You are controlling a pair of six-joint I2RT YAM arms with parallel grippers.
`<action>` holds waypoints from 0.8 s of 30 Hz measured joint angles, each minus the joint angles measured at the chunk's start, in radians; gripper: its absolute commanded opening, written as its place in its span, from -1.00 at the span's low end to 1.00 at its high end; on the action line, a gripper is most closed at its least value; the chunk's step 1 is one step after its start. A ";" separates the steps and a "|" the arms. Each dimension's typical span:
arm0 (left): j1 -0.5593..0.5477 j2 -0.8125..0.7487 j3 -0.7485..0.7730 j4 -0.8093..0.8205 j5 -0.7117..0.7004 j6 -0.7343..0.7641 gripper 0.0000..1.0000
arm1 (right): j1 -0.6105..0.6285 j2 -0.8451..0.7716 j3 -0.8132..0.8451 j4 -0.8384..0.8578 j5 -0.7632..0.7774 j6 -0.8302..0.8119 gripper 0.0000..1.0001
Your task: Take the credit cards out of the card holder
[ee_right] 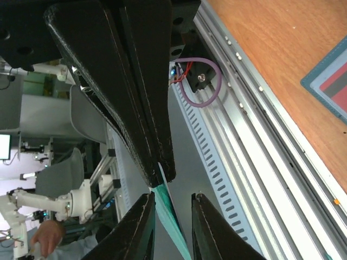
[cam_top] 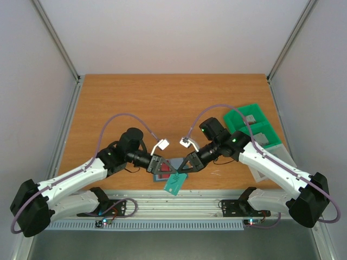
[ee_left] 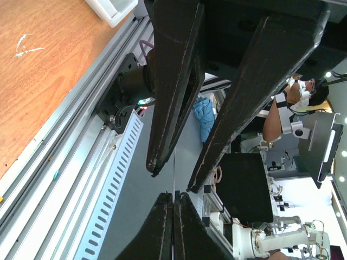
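My left gripper (ee_left: 173,197) is clamped tight on a teal card (ee_right: 169,225). In its wrist view I see the card edge-on, as a thin line running out from between the closed fingertips. My right gripper (ee_right: 173,197) faces it nose to nose. Its jaws stand apart with the far end of that same card between them, and a clear gap shows beside the card, so I read the right one as not gripping. The card hangs tilted in the air over the table's near edge and the aluminium rail (cam_top: 179,201) that runs along it. Just behind the card, under the two meeting grippers, the card holder (cam_top: 176,163) lies flat and face up on the table (cam_top: 162,103), close to the near edge. A red card (cam_top: 163,173) shows in it. From above, the left fingers overlap the holder, but they are well above it and do not touch it. Further out on my right, well apart from all this, the green two-compartment bin (cam_top: 238,116) sits by the table's right edge with grey pieces in it.
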State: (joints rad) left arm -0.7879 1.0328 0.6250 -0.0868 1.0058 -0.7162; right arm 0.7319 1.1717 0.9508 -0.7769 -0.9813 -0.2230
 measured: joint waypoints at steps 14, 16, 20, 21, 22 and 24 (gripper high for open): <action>-0.001 -0.022 0.032 -0.064 -0.060 0.037 -0.46 | -0.002 -0.014 -0.018 0.053 -0.036 0.027 -0.98; -0.001 -0.027 0.052 -0.090 -0.096 0.051 -0.24 | -0.002 -0.027 -0.040 0.083 -0.019 0.060 -0.97; -0.001 -0.053 0.084 -0.126 -0.170 0.072 0.15 | -0.002 -0.061 -0.081 0.128 0.024 0.124 -0.98; -0.001 -0.062 0.087 -0.132 -0.188 0.072 0.24 | -0.002 -0.071 -0.087 0.142 0.038 0.142 -0.98; -0.001 -0.072 0.090 -0.142 -0.204 0.076 0.36 | -0.002 -0.078 -0.091 0.151 0.052 0.158 -0.98; -0.001 -0.086 0.102 -0.175 -0.240 0.088 0.52 | -0.002 -0.090 -0.095 0.169 0.086 0.190 -0.98</action>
State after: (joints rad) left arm -0.7887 0.9466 0.7269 -0.2619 0.7654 -0.6285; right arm 0.7300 1.0821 0.8558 -0.6083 -0.8955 -0.0334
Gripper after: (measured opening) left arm 0.654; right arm 0.016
